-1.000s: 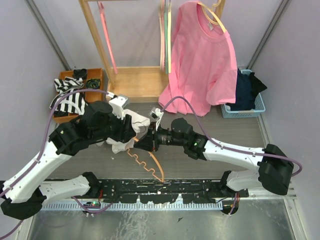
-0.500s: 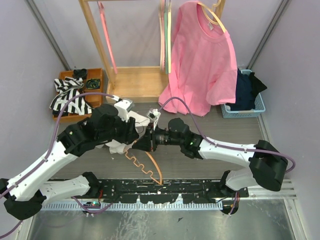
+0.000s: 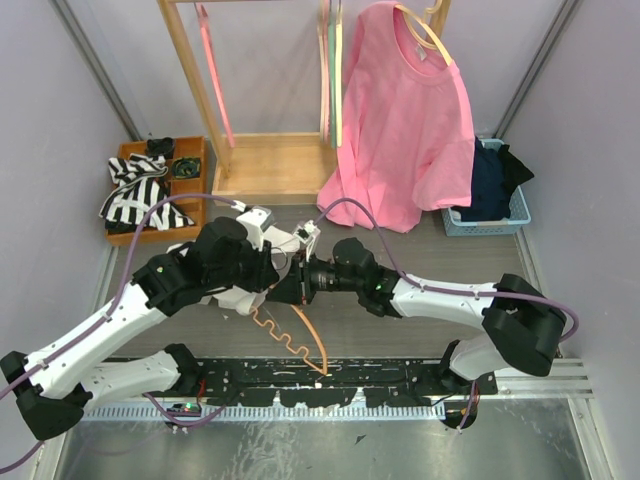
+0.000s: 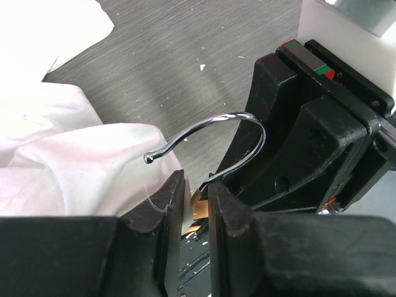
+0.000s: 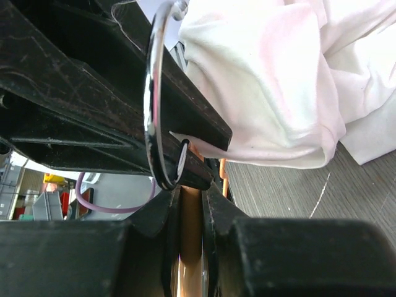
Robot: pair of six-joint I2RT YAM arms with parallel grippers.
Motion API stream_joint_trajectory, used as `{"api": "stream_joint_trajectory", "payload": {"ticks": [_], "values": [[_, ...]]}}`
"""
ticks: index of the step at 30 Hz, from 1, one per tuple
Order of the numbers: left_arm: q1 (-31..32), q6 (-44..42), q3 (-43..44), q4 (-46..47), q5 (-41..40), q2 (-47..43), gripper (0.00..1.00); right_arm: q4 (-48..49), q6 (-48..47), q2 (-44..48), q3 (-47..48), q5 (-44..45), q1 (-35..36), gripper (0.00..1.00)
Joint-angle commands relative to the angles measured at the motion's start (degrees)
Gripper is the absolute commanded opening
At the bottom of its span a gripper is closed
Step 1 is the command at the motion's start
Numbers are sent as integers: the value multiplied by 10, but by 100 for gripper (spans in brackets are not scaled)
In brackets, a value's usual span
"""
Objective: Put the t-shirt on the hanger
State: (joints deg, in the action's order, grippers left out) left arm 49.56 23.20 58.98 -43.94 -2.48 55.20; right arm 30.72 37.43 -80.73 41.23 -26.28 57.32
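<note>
My right gripper (image 5: 190, 197) is shut on the orange hanger (image 5: 190, 247) just below its silver hook (image 5: 151, 93). In the top view the hanger's (image 3: 300, 335) body trails toward the near edge from where the two grippers meet. The white t-shirt (image 4: 74, 161) is bunched beside the hook (image 4: 210, 133), and in the top view it lies mostly under my left arm. My left gripper (image 4: 197, 201) faces the right gripper (image 4: 309, 142) at the hanger's neck. Its jaws stand a narrow gap apart, with the shirt's edge against the left finger (image 4: 162, 204).
A pink t-shirt (image 3: 405, 120) hangs on a cream hanger from the wooden rack (image 3: 270, 165) at the back. Pink (image 3: 215, 80) and green (image 3: 330, 60) hangers hang there too. Striped cloth (image 3: 135, 195) drapes an orange tray (image 3: 190, 150) at the left. A blue basket (image 3: 520, 210) holds dark clothes at the right.
My left arm has moved down beside the right gripper, and its jaws have narrowed. The right arm has moved slightly down with the hanger.
</note>
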Motion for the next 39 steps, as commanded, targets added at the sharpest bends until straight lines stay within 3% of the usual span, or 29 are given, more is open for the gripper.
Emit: {"api": "stream_joint_trajectory", "payload": {"ticks": [1, 4, 9, 11, 18, 22, 30, 35, 39], "values": [[-1, 12, -4, -9, -34, 7, 24, 123, 12, 18, 35, -21, -3, 1], [-1, 15, -2, -16, -46, 12, 18, 123, 19, 16, 48, -24, -4, 1], [-1, 16, 5, -21, -61, 16, 0, 114, 24, 7, 69, -29, -5, 1], [-1, 13, 10, -23, -65, 17, 0, 112, 27, 5, 73, -31, -5, 4], [-1, -15, 34, -50, -95, 7, 0, 59, 21, 27, 74, -24, -5, 31], [-1, -31, 57, -69, -115, -6, 0, -17, 15, 63, 80, -13, -12, 42], [-2, -44, 77, -84, -126, -15, 0, -165, 19, 154, 84, 31, -68, 48], [-2, -50, 95, -94, -134, -28, 0, -354, 37, 217, 111, 112, -144, 59], [-1, -59, 124, -99, -138, -38, 0, -465, 39, 194, 143, 96, -172, 60]]}}
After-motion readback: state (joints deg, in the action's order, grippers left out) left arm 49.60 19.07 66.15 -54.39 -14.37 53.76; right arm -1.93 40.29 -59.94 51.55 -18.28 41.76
